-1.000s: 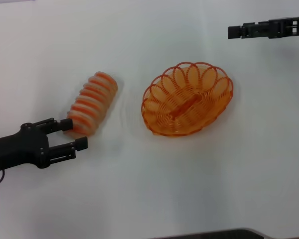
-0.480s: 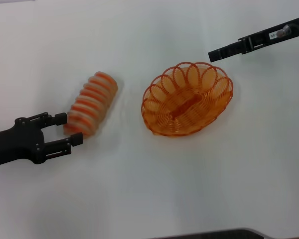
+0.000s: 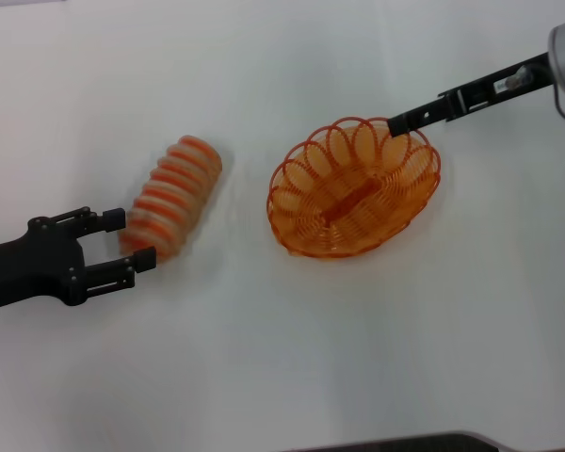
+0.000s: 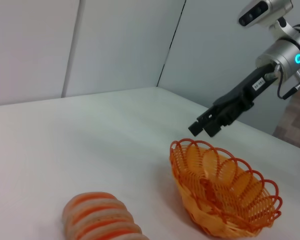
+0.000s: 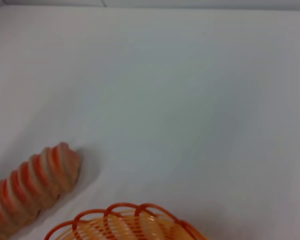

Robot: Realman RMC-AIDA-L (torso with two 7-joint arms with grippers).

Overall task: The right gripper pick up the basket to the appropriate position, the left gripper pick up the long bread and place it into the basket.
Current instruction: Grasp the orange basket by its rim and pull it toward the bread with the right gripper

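Bread [image 3: 172, 196] lies toward the left side of the counter [image 3: 292, 358], angled, with its near end sitting just between the spread fingers of my left end effector [image 3: 125, 239]. That end effector has pulled back a touch over the last second and its fingers have not pinched anything; I see no contact yet, so I judge the bread pick is waiting its turn.

Farther along, the basket [image 3: 353, 186] sits near the middle of the counter, well apart from the bread, unmoved and with nothing in it.

Beyond that, my right end effector [image 3: 401, 122] has come down and inward from the far right corner, and its tip now hangs at the basket's far rim. From the left wrist view it looks just above the scalloped loops rather than touching them. Though seen edge-on from above, its fingers are parted.

So I take the basket grasp as the step in hand: a little more descent onto the rim, then a pinch on one loop.
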